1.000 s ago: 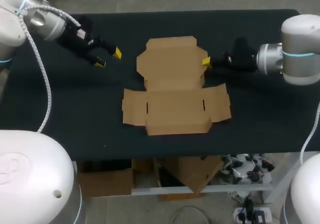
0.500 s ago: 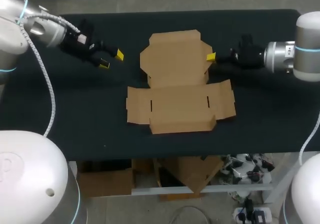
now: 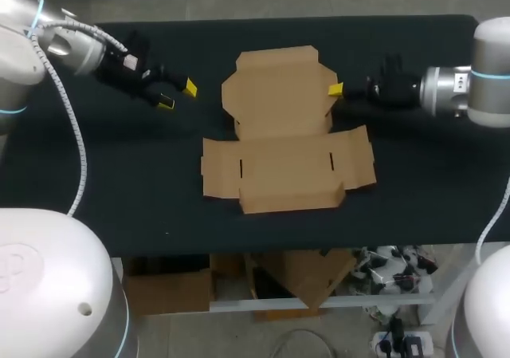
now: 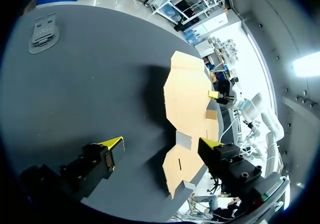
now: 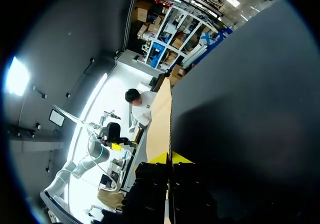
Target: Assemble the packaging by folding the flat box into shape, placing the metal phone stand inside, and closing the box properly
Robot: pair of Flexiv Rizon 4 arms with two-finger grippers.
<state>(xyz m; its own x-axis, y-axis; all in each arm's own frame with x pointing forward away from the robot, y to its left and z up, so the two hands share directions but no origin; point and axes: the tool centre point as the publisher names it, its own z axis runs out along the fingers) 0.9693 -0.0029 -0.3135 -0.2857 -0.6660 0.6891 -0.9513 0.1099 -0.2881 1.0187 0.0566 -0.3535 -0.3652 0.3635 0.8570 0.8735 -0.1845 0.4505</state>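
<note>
A flat cardboard box lies unfolded at the middle of the black table. Our right gripper pinches the right edge of its far panel. Our left gripper hovers left of the box, apart from it, fingers spread and holding nothing.

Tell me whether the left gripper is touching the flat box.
Apart. The head view shows bare black table between the left gripper and the flat box; its jaws stand open.
</note>
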